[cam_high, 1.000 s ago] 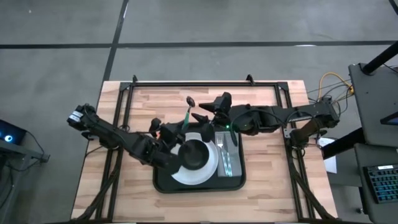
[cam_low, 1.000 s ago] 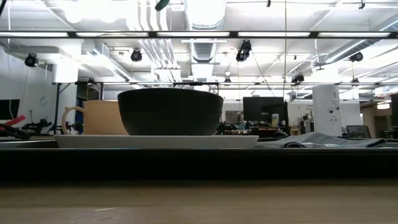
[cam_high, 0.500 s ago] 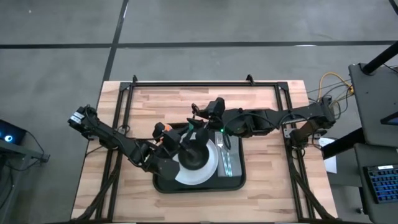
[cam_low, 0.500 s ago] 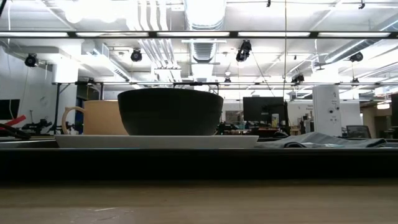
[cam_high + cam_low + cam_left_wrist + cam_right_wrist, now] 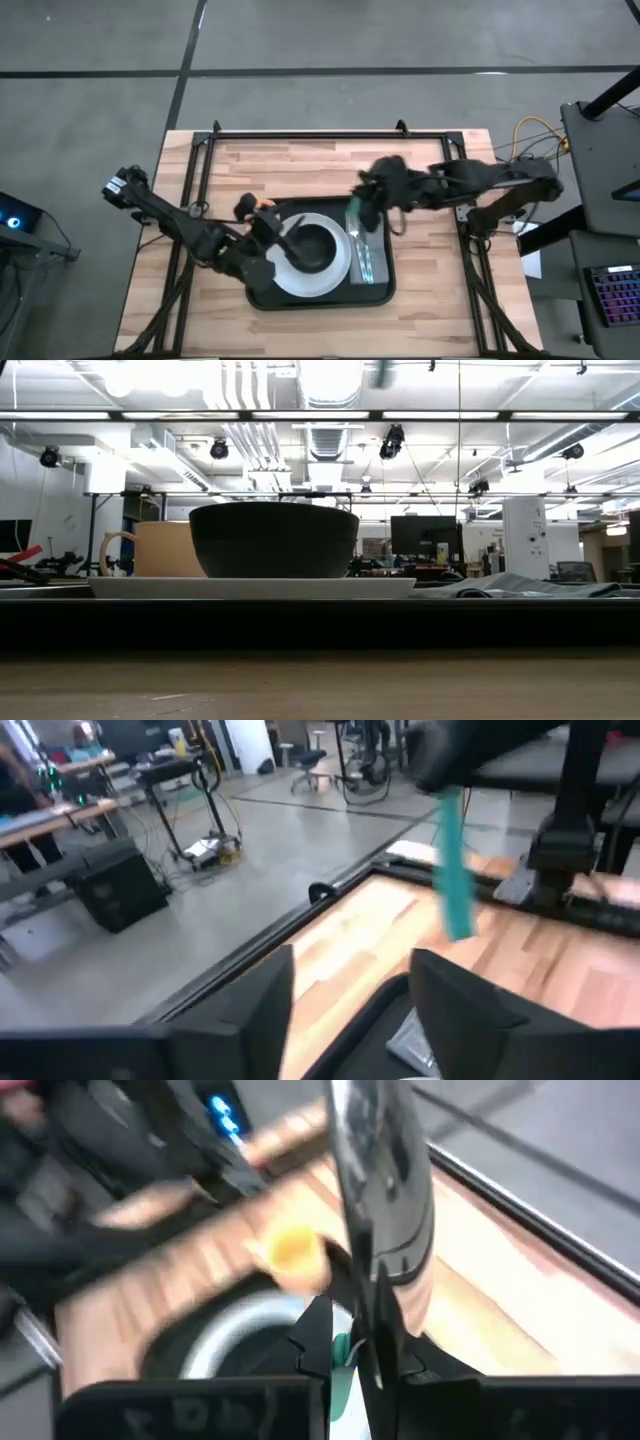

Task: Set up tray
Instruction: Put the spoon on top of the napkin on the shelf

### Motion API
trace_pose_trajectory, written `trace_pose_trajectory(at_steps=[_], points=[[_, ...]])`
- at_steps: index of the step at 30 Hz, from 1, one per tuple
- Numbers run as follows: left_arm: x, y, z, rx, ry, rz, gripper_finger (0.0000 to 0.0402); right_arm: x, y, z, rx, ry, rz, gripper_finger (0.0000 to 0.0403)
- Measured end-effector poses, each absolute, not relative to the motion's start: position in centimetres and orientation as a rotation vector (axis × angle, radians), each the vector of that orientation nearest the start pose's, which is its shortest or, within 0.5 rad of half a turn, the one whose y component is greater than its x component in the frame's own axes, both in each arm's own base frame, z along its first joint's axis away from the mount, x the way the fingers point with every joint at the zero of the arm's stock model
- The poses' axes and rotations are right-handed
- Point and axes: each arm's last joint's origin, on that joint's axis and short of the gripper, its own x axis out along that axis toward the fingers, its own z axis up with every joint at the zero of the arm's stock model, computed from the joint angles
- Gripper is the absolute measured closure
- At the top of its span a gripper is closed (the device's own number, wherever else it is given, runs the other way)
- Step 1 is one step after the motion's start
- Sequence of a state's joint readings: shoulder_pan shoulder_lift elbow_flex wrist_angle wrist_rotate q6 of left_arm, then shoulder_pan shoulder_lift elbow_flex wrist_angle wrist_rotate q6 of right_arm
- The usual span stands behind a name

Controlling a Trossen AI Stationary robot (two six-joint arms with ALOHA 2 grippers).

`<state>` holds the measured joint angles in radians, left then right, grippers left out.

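Tray [image 5: 386, 290] is seated on the surface [image 5: 430, 300], centre-front between the two arms. It is loaded with the plate [image 5: 290, 282], the bowl [image 5: 315, 248] on the plate, and the napkin [image 5: 368, 262] with the fork [image 5: 360, 250] along the right side. The mug [image 5: 150, 550] is seen behind the plate in the low view; whether it sits inside the rim cannot be told.

Change over the last second:
- Right arm [image 5: 450, 180] is pulled back to its own side. A second ago the right jaws were behind the tray, then over the bowl; now they are placed above the far end of the napkin, motion-blurred.
- The green-handled utensil [image 5: 452, 870] is not released. The right jaws are pinched tight on the handle in the right wrist view, and the handle is seen hanging free below them in the left wrist view.
- Left arm [image 5: 190, 230] is shifted slightly toward the tray's left edge, beside the plate. The left jaws are spread wide and nothing is held.
- Nothing in the low view is changed except the green handle at the top edge, now further right, so tray contents are judged undisturbed.

Implication: the utensil is judged not to be meant for the bowl. It is probably being carried to the napkin, beside the fork. That placement is not yet done. Risk: the fork is knocked or the napkin dragged on set-down.
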<state>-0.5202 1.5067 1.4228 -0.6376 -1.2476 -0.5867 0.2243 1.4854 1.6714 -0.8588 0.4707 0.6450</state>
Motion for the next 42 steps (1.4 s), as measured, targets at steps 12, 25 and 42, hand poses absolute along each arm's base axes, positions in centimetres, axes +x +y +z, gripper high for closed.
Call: trace_pose_trajectory(at_steps=[12,25,42], points=[[23.9,-10.5,36.1,-0.026,0.261,0.784,0.0150,21.3,6.3,36.8,0.922,0.636,-0.017,0.0388],[21.3,-9.1,37.5,-0.084,0.224,0.763,0.0148,18.7,3.3,23.3,1.289,0.715,0.037,0.0388],[21.4,-9.1,37.3,-0.079,0.230,0.762,0.0148,20.7,-1.9,17.3,1.458,0.851,0.071,0.0388]])
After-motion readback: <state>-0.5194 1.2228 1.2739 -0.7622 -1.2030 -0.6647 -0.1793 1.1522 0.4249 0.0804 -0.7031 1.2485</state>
